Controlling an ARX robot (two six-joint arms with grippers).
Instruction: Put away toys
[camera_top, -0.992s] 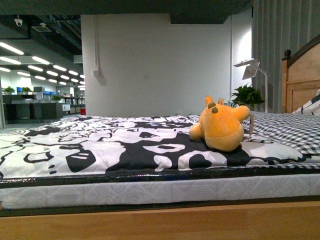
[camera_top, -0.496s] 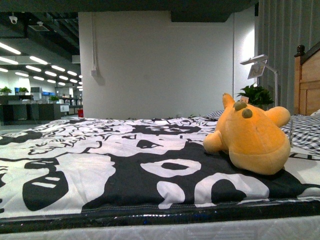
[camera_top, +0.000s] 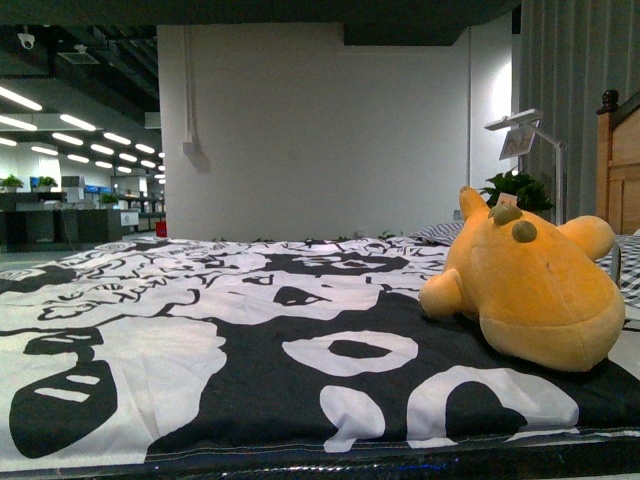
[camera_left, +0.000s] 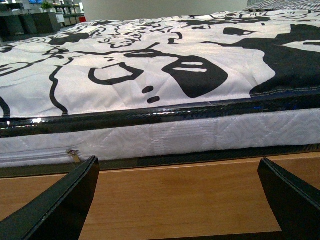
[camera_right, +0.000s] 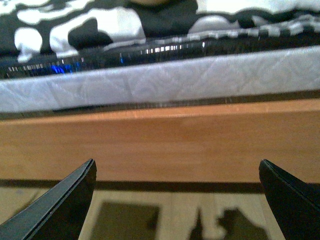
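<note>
On the right side of the bed (camera_top: 200, 350), the orange-yellow plush toy (camera_top: 535, 295) lies on a black-and-white patterned quilt (camera_top: 330, 300). Its rounded body rests directly on the fabric, with a stubby limb stretched toward the middle of the bed. Two small dark nubs show on its upper surface. No gripper touches it, and neither arm appears in the front view.

Left gripper (camera_left: 178, 160): wide open and holding nothing. Its two dark fingers (camera_left: 65, 205) stand well apart at either side of the left wrist view. It sits low in front of the bed, facing the white quilted mattress edge (camera_left: 165, 137) and the wooden rail (camera_left: 175, 195) beneath it. It touches neither.

Right gripper (camera_right: 176, 161): also spread wide and empty. It is aimed at the same wooden rail and mattress edge from lower down, with pale floor (camera_right: 150, 215) showing under the rail. The right wrist view is slightly blurred, and no contact with the bed is visible.

Behind the toy are a white lamp (camera_top: 520, 135), a potted plant (camera_top: 520, 188) and a wooden headboard (camera_top: 622, 165) at the far right.
</note>
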